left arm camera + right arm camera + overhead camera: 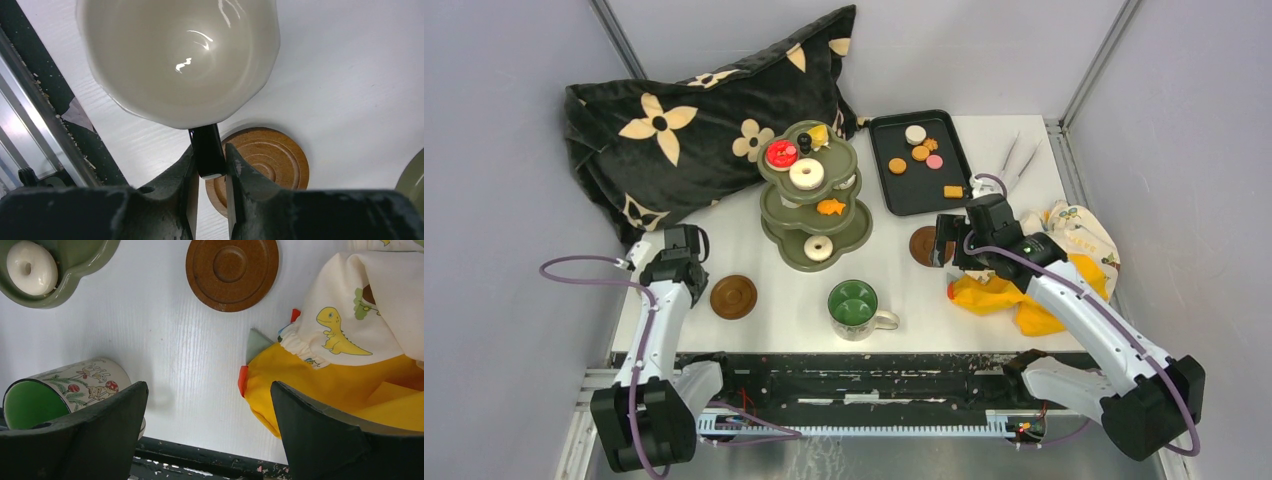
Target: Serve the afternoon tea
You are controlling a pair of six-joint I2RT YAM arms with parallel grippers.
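Evidently your left gripper [210,165] is clenched on the black handle of the glossy cream ceramic cup [177,60], which hangs close by the round brown wooden saucer [272,160] (seemingly its landing spot), while your right gripper [209,390] hangs released near the green-lined mug [80,380].

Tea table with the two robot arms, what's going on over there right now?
The left gripper is shut on the black handle of a cream ceramic cup, close to a round brown saucer. The right gripper hangs open above the white table, between a green-lined illustrated mug and a yellow cloth. The olive-green three-tier stand carries toy pastries; more lie on a black tray.
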